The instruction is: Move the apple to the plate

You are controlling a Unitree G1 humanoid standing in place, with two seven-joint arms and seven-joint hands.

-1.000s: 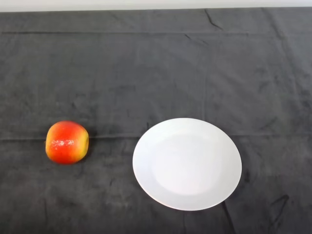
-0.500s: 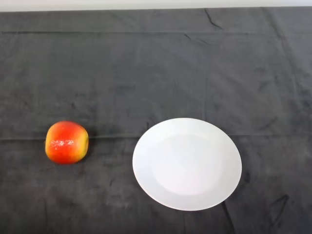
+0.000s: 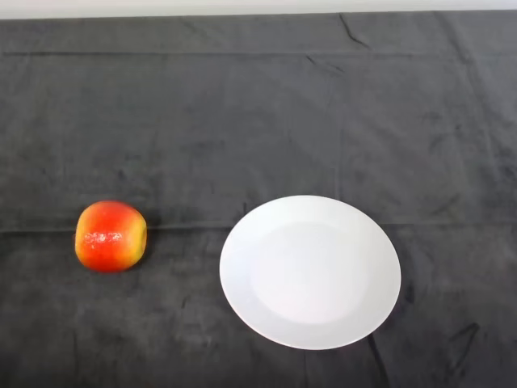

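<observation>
Nothing here is hidden or cut off. A dark, creased cloth (image 3: 266,121) covers the table, with a pale strip of room along its far edge. The apple (image 3: 111,236) (red and yellow) lies on the cloth, left of the white plate (image 3: 310,272), apart from it.

This looks like a staged test bench, the sort set up in a lab, more than a lived-in room, though the view is too narrow to be sure. The counter (image 3: 258,121) is draped edge to edge in a dark, creased cloth, a plain backdrop. On it lie only two props: a bare white plate (image 3: 310,272) and, well apart to the plate's left, a red and yellow apple (image 3: 111,236). Beyond the plate, along the counter's far edge, runs a pale, featureless strip (image 3: 258,6).
</observation>
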